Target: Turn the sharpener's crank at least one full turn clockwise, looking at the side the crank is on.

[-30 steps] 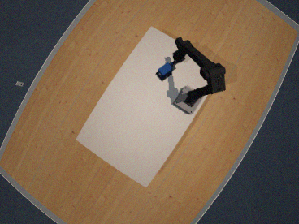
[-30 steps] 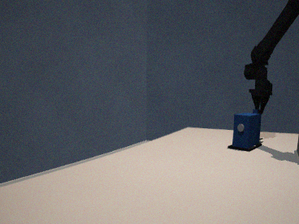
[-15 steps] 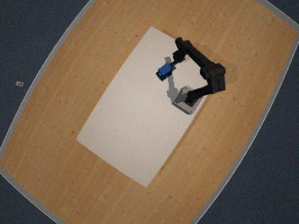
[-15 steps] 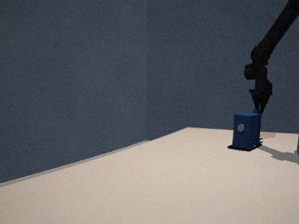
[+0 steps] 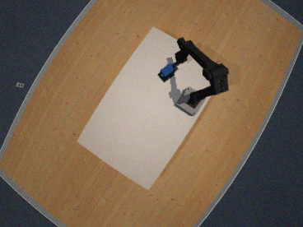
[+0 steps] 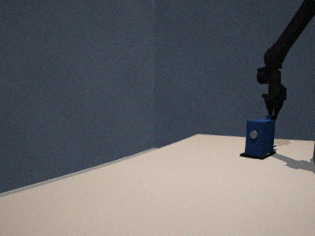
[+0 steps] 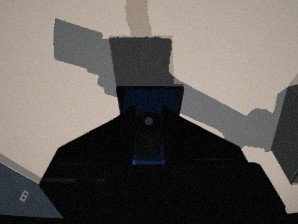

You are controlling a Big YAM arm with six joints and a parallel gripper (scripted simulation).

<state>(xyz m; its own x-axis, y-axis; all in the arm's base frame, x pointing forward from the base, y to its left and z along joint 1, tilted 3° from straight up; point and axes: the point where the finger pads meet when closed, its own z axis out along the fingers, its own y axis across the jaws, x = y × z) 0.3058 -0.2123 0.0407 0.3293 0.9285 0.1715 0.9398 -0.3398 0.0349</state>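
Observation:
The sharpener (image 5: 166,71) is a small blue box on a dark base, standing on the white mat near my arm. In the exterior view the sharpener (image 6: 259,138) shows a grey round spot on its near face. My gripper (image 6: 271,115) comes down from above at the sharpener's far top edge. In the wrist view the dark crank handle (image 7: 148,140) with a grey pivot dot sits between my black fingers, over the blue body (image 7: 150,102). The fingers are shut on the crank handle.
The arm's grey base (image 5: 188,101) stands on the mat's right edge, a short way to the right of the sharpener. The white mat (image 5: 136,119) lies on a wooden table (image 5: 62,123) with a grey rim. A small grey marker (image 5: 19,85) lies off the table at left.

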